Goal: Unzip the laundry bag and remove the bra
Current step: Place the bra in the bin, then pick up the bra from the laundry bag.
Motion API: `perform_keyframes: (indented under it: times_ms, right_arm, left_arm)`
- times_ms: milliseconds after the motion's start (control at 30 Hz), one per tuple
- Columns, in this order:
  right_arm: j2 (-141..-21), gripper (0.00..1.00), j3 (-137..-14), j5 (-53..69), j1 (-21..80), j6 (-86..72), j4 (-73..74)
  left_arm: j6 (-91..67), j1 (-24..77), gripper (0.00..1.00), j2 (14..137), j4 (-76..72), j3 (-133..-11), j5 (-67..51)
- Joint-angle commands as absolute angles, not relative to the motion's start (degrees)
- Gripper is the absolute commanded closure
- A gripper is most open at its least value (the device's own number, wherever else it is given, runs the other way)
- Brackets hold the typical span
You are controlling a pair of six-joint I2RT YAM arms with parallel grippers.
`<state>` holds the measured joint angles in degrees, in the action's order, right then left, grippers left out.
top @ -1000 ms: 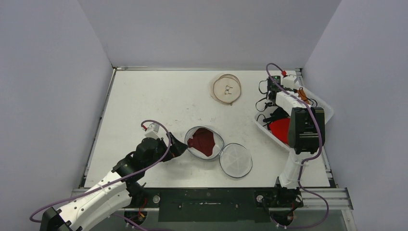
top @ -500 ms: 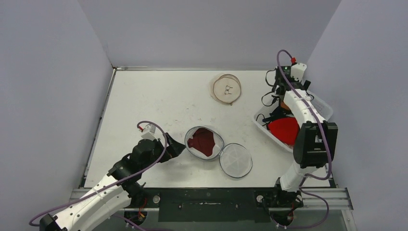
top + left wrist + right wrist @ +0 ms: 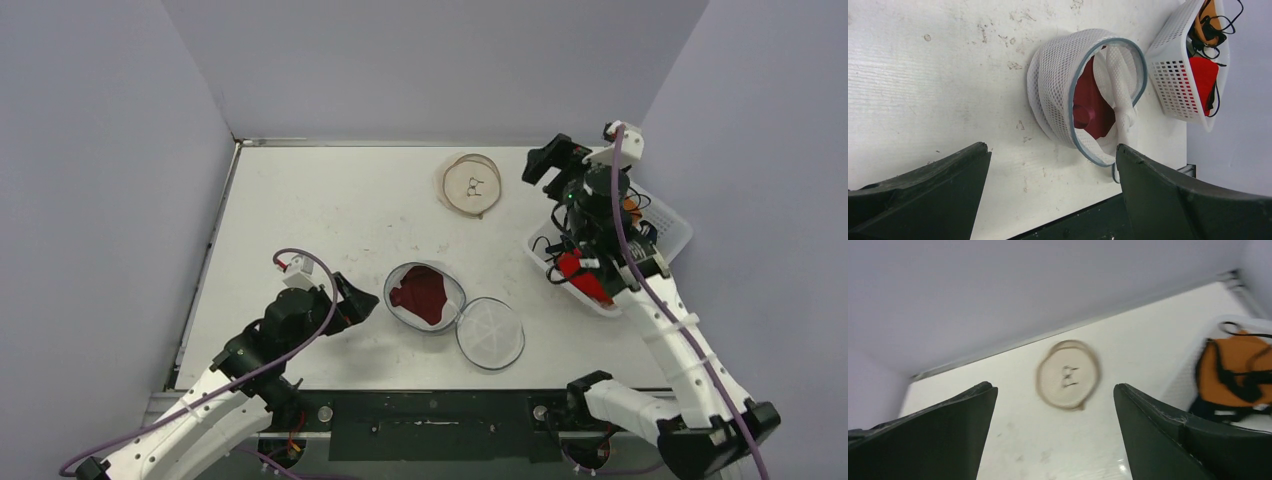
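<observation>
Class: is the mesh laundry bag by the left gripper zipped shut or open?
Open: the mesh laundry bag has its lid flipped aside; dark red fabric shows inside.

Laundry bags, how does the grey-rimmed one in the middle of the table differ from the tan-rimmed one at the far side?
The grey-rimmed bag is unzipped, its lid flipped aside; the tan-rimmed bag lies flat and looks shut. The grey-rimmed bag shows a dark red garment inside; the tan-rimmed bag shows only a small dark mark. Both are round.
</observation>
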<state>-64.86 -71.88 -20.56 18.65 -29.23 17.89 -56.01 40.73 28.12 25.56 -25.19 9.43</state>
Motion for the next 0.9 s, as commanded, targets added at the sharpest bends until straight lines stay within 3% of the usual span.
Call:
perform_keyframes:
  times_ms: [0, 167, 333, 400, 633, 867]
  right_arm:
    - [-56.04, 0.1, -63.84, -6.54, 29.19, -28.89, 5.76]
    - [-49.73, 0.08, -53.11, -9.33, 47.57, -24.99, 6.09]
    - [-46.64, 0.02, -39.09, -14.72, 58.82, -27.45, 4.04]
    - [-47.4, 0.04, -34.78, -18.41, 62.52, -28.41, 2.78]
    - [-53.88, 0.22, -26.7, -25.89, 65.84, -34.17, -3.09]
    - [-55.42, 0.13, -25.07, -29.72, 65.61, -36.99, -4.91]
  left_arm:
    - [-53.14, 40.09, 0.04, 27.6, 25.62, -28.81, 11.05]
    - [-51.23, 39.99, 0.04, 27.0, 21.04, -27.58, 8.77]
    - [-50.49, 39.9, 0.0, 28.23, 12.76, -23.95, 5.25]
    - [-49.09, 39.97, 0.08, 30.56, 9.21, -23.82, 3.33]
    - [-45.56, 40.01, 0.17, 46.23, 7.44, -29.27, 5.03]
    - [-44.93, 39.99, 0.29, 56.85, 1.49, -31.46, 7.55]
